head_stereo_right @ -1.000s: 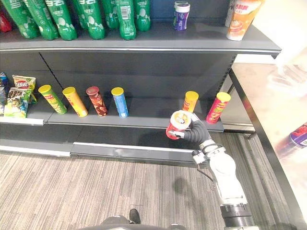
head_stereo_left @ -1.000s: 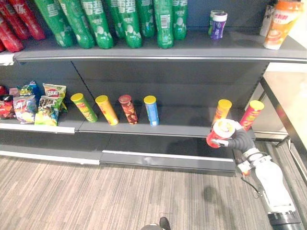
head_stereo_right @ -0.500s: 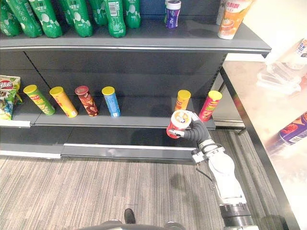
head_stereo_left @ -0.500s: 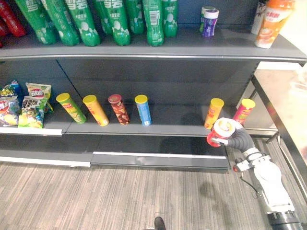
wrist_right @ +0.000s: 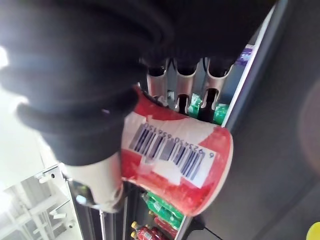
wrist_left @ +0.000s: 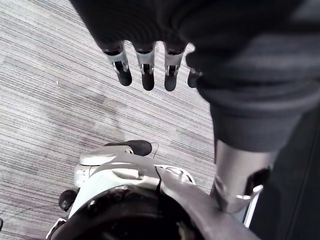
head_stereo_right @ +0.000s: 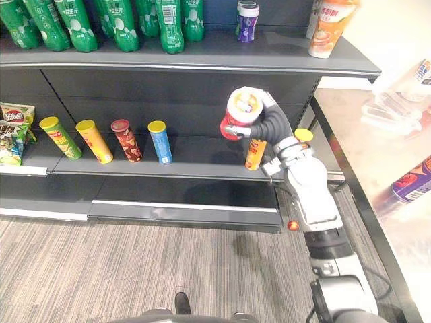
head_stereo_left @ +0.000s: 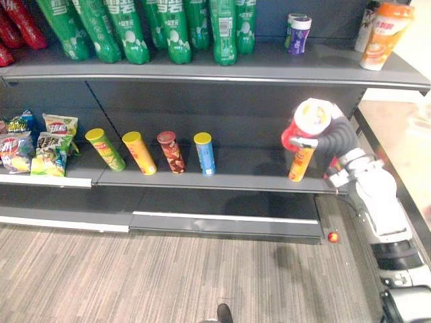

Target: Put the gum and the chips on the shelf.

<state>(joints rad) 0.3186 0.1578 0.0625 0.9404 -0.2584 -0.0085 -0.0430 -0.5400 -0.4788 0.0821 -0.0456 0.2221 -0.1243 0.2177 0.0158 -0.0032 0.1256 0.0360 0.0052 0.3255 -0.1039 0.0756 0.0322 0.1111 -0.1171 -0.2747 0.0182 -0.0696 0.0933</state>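
One red gum jar (head_stereo_left: 303,128), a plastic tub with a white lid and a barcode on its side, is clamped in the right hand (head_stereo_left: 335,138). Its fingers (wrist_right: 186,82) and thumb are curled round the tub. The jar is tilted, lid up, in front of the gap between the top shelf (head_stereo_left: 269,68) and the lower shelf (head_stereo_left: 242,176), both of dark grey metal. It is directly above an upright orange can (head_stereo_left: 300,165). Further left on the lower shelf stand blue (head_stereo_left: 204,154), brown (head_stereo_left: 170,153), yellow (head_stereo_left: 139,153) and green (head_stereo_left: 106,149) cans, then crinkled snack bags (head_stereo_left: 40,145).

The top shelf carries green plastic bottles (head_stereo_left: 222,30), a small purple gum jar (head_stereo_left: 297,35) and an orange cup (head_stereo_left: 380,35).

The left hand (wrist_left: 145,65) hangs over striped grey carpet (head_stereo_left: 168,276), fingers straight and holding nothing.
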